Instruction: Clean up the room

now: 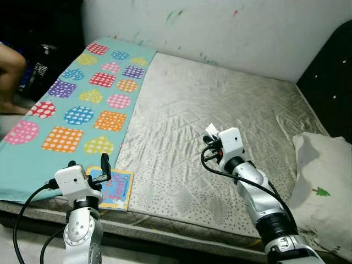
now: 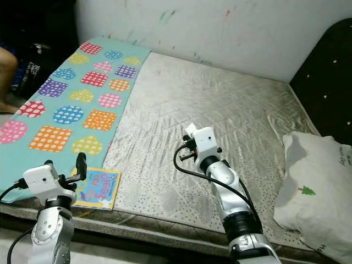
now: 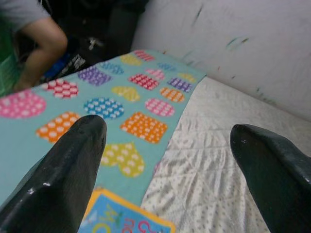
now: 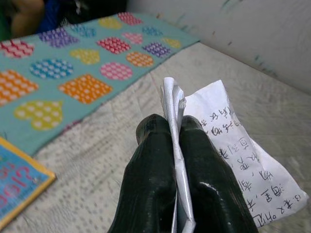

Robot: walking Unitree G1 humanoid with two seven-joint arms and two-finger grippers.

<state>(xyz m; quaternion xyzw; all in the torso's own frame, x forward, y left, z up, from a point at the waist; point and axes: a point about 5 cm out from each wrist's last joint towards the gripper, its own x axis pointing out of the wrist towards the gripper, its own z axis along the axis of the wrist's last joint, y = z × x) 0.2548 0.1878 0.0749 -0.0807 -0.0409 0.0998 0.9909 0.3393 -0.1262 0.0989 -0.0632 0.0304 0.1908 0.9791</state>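
My right gripper [image 4: 170, 127] is shut on a folded white paper [image 4: 233, 145] with handwriting on it, held above the middle of the grey mattress [image 1: 231, 115]. From the head, the paper [image 1: 210, 131] sticks out past the wrist. A blue children's book [image 1: 113, 188] with a yellow border lies flat near the mattress's front edge. My left gripper [image 3: 167, 141] is open, its fingers [image 1: 105, 164] raised high above the book, with nothing between them.
A teal blanket [image 1: 82, 99] with coloured dotted shapes covers the left side of the bed. A white pillow [image 1: 322, 187] lies at the right edge. A dark headboard [image 1: 330, 71] stands at the right. A person's leg [image 1: 11, 71] shows at far left.
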